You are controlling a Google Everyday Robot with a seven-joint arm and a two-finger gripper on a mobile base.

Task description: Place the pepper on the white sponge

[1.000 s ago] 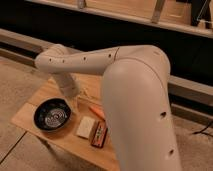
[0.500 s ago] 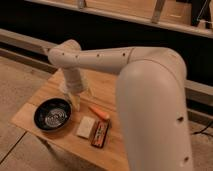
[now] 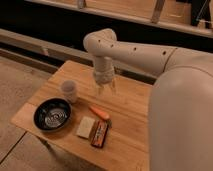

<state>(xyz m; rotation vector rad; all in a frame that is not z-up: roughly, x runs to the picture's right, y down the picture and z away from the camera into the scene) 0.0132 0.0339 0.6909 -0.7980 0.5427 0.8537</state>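
Observation:
The orange pepper (image 3: 99, 113) lies on the wooden table (image 3: 130, 125), just behind and to the right of the white sponge (image 3: 85, 127). The sponge lies flat near the table's front edge, beside a dark red-brown block (image 3: 100, 134). My gripper (image 3: 104, 90) hangs point-down above the table, a little behind and above the pepper, holding nothing. Its fingers are partly open.
A black bowl (image 3: 52, 114) sits at the front left of the table. A small grey cup (image 3: 69, 91) stands behind it, left of the gripper. My large white arm fills the right side of the view. A dark bench runs behind the table.
My arm has swung to the right and back, carrying the gripper from near the cup and bowl to above the table's middle, behind the pepper. The objects have not moved.

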